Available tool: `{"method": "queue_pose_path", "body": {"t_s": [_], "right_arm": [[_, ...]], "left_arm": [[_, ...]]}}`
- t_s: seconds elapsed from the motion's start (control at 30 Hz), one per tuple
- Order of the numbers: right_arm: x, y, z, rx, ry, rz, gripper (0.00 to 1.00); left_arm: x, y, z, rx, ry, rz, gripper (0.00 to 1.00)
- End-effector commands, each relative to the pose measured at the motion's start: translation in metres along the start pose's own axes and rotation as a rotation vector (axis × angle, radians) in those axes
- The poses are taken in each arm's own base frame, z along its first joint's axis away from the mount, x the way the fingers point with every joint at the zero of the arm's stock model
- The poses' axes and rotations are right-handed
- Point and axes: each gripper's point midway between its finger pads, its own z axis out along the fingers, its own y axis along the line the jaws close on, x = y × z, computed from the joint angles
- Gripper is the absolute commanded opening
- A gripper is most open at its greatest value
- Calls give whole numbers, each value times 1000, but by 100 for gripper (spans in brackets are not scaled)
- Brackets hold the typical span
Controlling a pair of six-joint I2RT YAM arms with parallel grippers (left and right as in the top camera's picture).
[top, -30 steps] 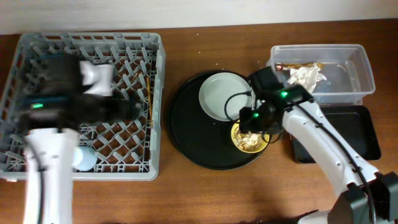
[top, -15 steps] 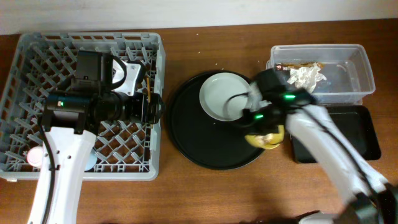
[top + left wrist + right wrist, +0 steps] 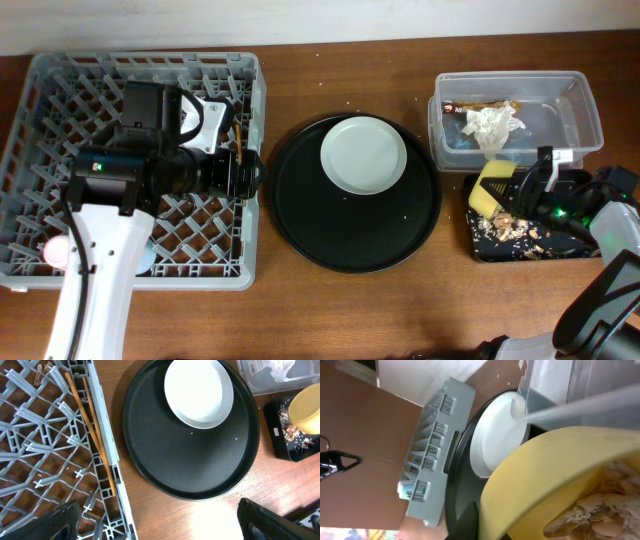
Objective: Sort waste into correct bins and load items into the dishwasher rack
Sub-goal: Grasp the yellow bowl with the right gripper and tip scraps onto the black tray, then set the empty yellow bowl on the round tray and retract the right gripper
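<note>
My right gripper (image 3: 508, 193) is shut on the rim of the small yellow bowl (image 3: 489, 186), which is tipped on its side over the shallow black tray (image 3: 530, 252). Brownish food scraps (image 3: 505, 230) lie on that tray, and some cling inside the bowl (image 3: 560, 470). The clear tub (image 3: 570, 120) holds crumpled tissue (image 3: 492, 125) and a brown wrapper strip (image 3: 480, 105). The pale plate (image 3: 363, 154) rests on the round black tray (image 3: 340, 230). My left gripper (image 3: 250, 175) hangs open over the grey rack's (image 3: 140, 62) right edge. A pink cup (image 3: 55, 250) sits in the rack.
Thin brown chopsticks (image 3: 92, 435) lie inside the rack along its right wall. My left arm covers much of the rack's middle, with a bit of a light-blue cup (image 3: 143, 262) showing beside it. Small crumbs dot the wooden table (image 3: 300, 310).
My right gripper shut on the yellow bowl, carried it from the round tray to the black tray and tipped it; scraps now lie there. The left arm shifted right, then held still.
</note>
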Motion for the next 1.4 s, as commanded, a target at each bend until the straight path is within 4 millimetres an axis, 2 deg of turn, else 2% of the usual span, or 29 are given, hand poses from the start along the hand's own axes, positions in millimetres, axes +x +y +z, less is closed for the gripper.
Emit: {"method": "queue_pose_path", "body": {"t_s": [0.0,0.17,0.23,0.27,0.3,0.33,0.37,0.4,0.43,0.47,0.5,0.53,0.57,0.6,0.63,0.67,0.73,0.8,0.87,0.97,1.03,1.07,1.1,1.13,1.17,1.2,1.23,1.33,1.37], "right_arm": [[-11,3,-13,-46,-75,-13,4],[-37,11,-65,-156,-289,82,4],[-38,7,-65,-136,-287,72,4],[-30,-16,-59,-6,-230,98,4],[-32,-7,-59,-67,-242,175,4],[-29,-14,-59,-16,-226,134,4],[-34,2,-61,-119,-257,203,4],[-35,14,-59,-141,-264,75,4],[-34,7,-56,-118,-242,151,4],[-36,24,-54,-179,-245,137,4],[-23,-18,-43,77,-149,189,4],[-21,-21,-41,94,-137,239,4],[-29,8,-39,-51,-164,177,4],[-33,14,-38,-60,-161,156,4],[-33,8,-38,0,-151,123,4],[-29,-17,-40,132,-137,243,4],[-31,27,-30,-52,-125,201,4],[-8,68,6,-16,25,110,4],[47,87,49,291,259,3,4],[127,87,110,692,487,-310,4],[173,71,154,737,612,-454,4],[185,64,163,735,660,-472,4],[186,64,169,737,704,-484,4],[180,72,174,710,699,-512,13],[178,84,179,657,707,-532,51],[173,91,180,653,705,-530,61],[163,102,179,654,700,-530,61],[107,157,158,636,597,-519,63],[89,187,146,585,524,-563,66]], "left_arm": [[-2,-2,-3,2,-10,18,99],[-2,-2,-3,2,-10,18,99],[-2,-2,-3,2,-10,18,99],[-2,-2,-3,2,-10,18,99],[-2,-2,-3,2,-10,18,99],[-2,-2,-3,2,-10,18,99],[-2,-2,-3,2,-10,18,99],[-2,-2,-3,2,-10,18,99],[-2,-2,-3,2,-10,18,99],[-2,-2,-3,2,-10,18,99],[-2,-2,-3,2,-10,18,99],[-2,-2,-3,2,-10,18,99],[-2,-2,-3,2,-10,18,99],[-2,-2,-3,2,-10,18,99],[-2,-2,-3,2,-10,18,99],[-2,-2,-3,2,-10,18,99],[-2,-2,-3,2,-10,18,99],[-2,-2,-3,2,-10,18,99],[-2,-2,-3,2,-10,17,99],[3,-2,-3,2,11,11,99],[1,-3,-3,6,2,13,99],[2,-3,-3,6,7,12,99],[3,-3,-3,6,9,11,99],[2,-3,-3,6,8,11,99],[1,-3,-3,6,5,12,99],[2,-3,-3,6,5,12,99],[2,-3,-3,6,5,12,99],[2,-3,-3,6,5,12,99],[2,-2,-3,2,6,12,99]]}}
